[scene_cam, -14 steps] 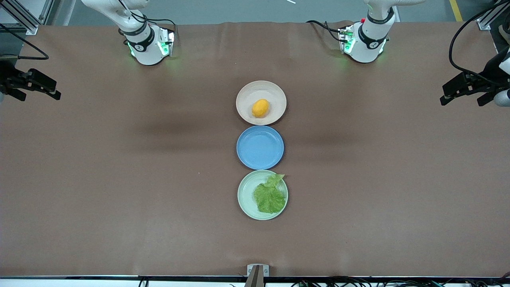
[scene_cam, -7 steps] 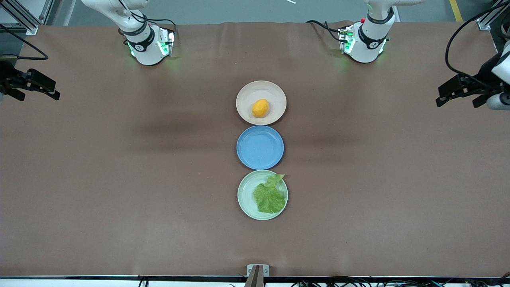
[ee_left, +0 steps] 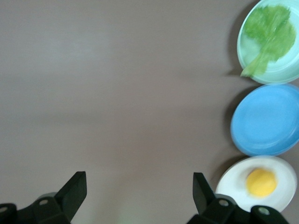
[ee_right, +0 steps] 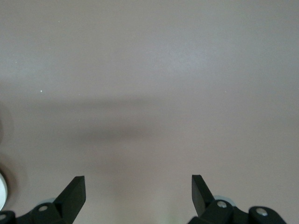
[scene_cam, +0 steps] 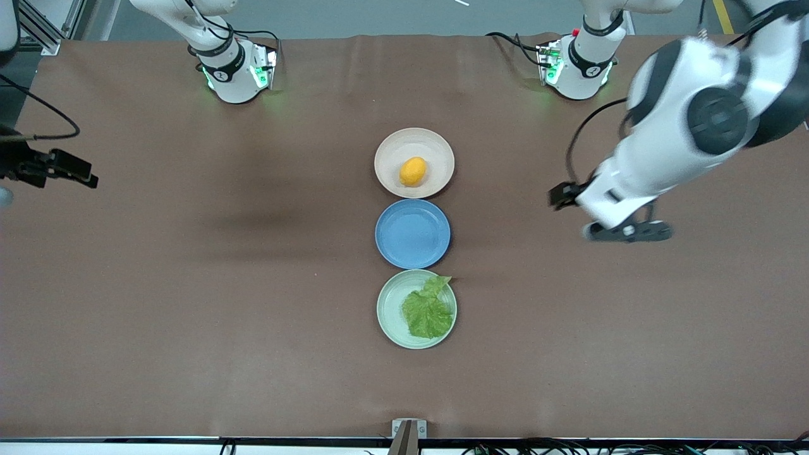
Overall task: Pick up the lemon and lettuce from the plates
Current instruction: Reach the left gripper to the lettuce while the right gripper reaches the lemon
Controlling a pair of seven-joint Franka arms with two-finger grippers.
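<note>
The lemon (scene_cam: 413,171) lies on the beige plate (scene_cam: 392,148), the plate farthest from the front camera. The lettuce (scene_cam: 428,311) lies on the mint green plate (scene_cam: 390,309), the nearest one. My left gripper (scene_cam: 594,215) is open and empty over bare table, between the row of plates and the left arm's end. Its wrist view shows the lemon (ee_left: 261,182), the beige plate (ee_left: 232,179), the lettuce (ee_left: 270,28), the mint plate (ee_left: 285,73) and my left gripper (ee_left: 139,196). My right gripper (scene_cam: 72,172) is open and empty at the right arm's end of the table, and its wrist view (ee_right: 138,196) shows mostly bare table, with the edge of the beige plate.
An empty blue plate (scene_cam: 413,234) sits between the two task plates and also shows in the left wrist view (ee_left: 266,120). The brown table (scene_cam: 189,284) stretches wide on both sides of the plate row. The arm bases (scene_cam: 234,69) stand at the table's back edge.
My left arm has swung in from the table's end toward the plates, its gripper now pointing down. My right gripper has shifted slightly. The lemon, lettuce and plates have not moved.
</note>
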